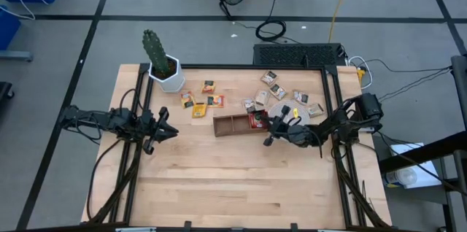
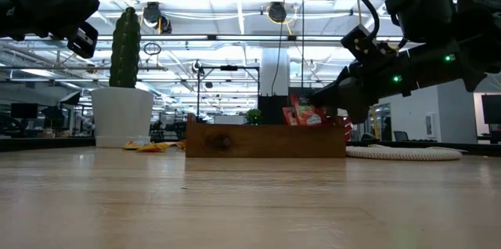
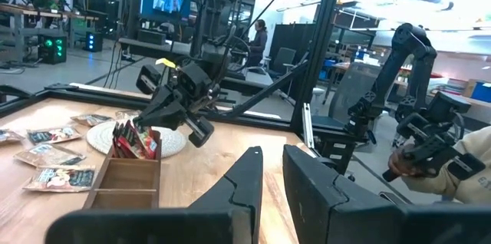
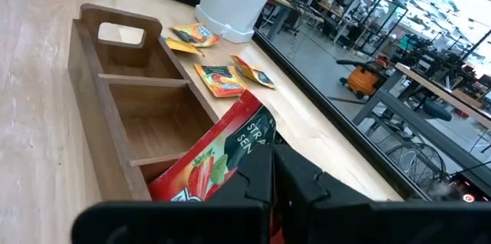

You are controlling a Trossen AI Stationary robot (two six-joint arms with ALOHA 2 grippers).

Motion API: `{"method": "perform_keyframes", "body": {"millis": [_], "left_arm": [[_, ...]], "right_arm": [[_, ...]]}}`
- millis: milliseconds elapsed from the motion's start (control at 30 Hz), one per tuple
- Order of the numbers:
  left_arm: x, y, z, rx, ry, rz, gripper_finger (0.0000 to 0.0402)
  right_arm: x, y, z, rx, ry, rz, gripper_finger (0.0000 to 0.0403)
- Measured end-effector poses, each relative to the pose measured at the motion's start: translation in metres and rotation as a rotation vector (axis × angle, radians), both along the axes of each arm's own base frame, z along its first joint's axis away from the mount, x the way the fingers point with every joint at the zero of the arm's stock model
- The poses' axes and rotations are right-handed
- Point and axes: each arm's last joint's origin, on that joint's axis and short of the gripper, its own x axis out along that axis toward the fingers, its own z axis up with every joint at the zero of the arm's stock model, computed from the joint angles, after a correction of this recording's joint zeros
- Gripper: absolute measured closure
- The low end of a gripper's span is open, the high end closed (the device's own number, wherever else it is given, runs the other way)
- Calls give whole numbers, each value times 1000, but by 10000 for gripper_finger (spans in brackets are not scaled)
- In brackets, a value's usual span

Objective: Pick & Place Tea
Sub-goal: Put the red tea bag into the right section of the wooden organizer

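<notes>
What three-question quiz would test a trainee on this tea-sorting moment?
1. True or false: the right claw grips a red sachet over the wooden tray.
2. Which tray compartments look empty in the right wrist view: A) none, B) the two farther from the claw, C) all three?
3. Fill in: the yellow-orange sachets lie on the table near the white ____.

Key: 1 true. 2 B. 3 pot, holding a cactus. The left claw waits at the table's left side.
</notes>
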Motion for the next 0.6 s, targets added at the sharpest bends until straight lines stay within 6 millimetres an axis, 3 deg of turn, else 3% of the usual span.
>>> {"method": "perform_keyframes", "body": {"millis": [267,600], "left_arm": [[0,0,0,0,0,0,344],[0,0,0,0,0,0,344]], "right_arm": [[1,0,3,-35,-7,5,346],[1,1,26,-84,-95,17,283]]}}
